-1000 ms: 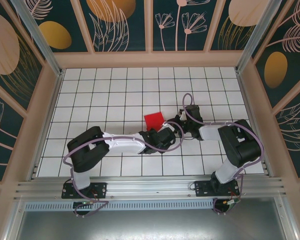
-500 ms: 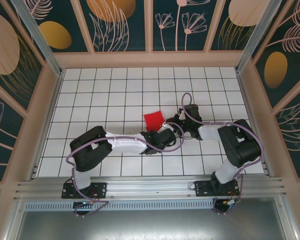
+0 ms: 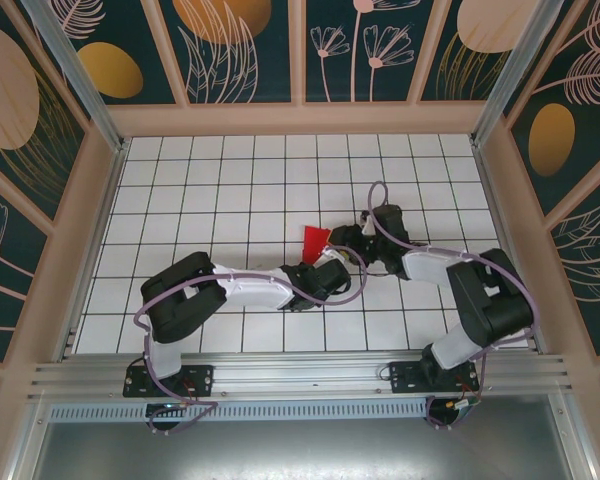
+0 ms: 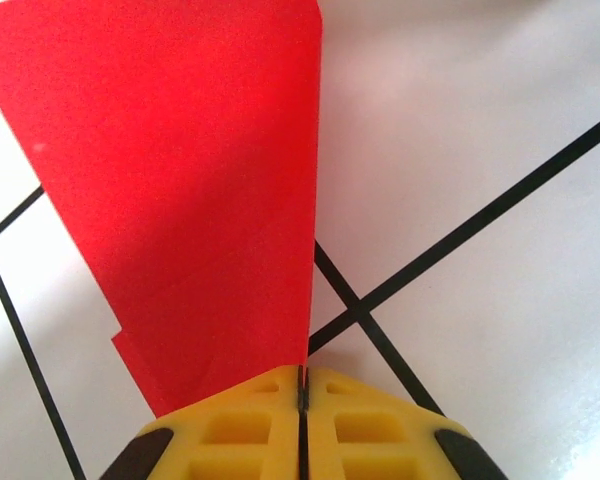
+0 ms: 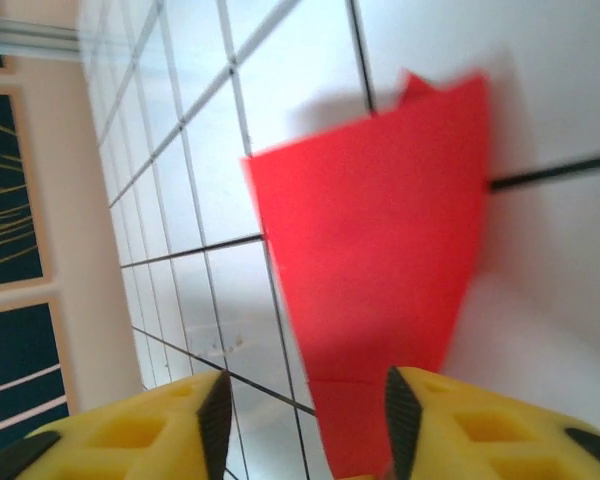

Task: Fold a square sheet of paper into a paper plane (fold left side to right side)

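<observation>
Bright, even light on my table (image 3: 180, 180)
My right wrist view is blurred along the edges of the paper (image 5: 380, 250); my left wrist view is sharp, with a soft grey shadow falling beside it.

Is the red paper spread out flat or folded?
Folded: the red paper shows doubled layers near the left fingers pinching it.
</observation>
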`<move>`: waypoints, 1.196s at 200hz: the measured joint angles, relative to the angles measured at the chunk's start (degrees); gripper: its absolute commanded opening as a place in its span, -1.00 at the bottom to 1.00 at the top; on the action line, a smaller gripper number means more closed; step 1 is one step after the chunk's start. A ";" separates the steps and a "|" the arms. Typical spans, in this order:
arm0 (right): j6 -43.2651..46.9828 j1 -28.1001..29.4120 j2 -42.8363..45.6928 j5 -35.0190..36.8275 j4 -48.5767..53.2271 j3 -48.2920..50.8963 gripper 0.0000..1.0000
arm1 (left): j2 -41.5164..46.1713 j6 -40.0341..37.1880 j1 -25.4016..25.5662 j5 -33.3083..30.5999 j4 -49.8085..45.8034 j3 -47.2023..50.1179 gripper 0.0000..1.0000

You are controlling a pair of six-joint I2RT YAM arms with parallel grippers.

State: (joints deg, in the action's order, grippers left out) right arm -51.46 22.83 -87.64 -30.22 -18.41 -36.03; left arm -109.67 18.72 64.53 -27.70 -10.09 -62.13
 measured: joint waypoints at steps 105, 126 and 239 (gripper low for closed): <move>9.27 -6.25 6.97 3.17 3.67 3.76 0.34 | 6.75 2.84 -5.97 10.47 8.90 7.02 -0.87; 9.73 -6.25 6.43 2.73 3.37 4.07 0.33 | 8.63 3.91 -8.50 14.60 11.52 9.84 -0.88; 11.28 -6.25 0.85 -0.24 -2.54 5.05 0.30 | 11.45 14.69 -17.86 34.12 28.63 21.05 -0.98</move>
State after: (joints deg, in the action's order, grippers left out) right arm -40.18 16.58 -86.78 -30.46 -20.95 -30.98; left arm -98.21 33.41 46.68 6.42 18.55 -41.08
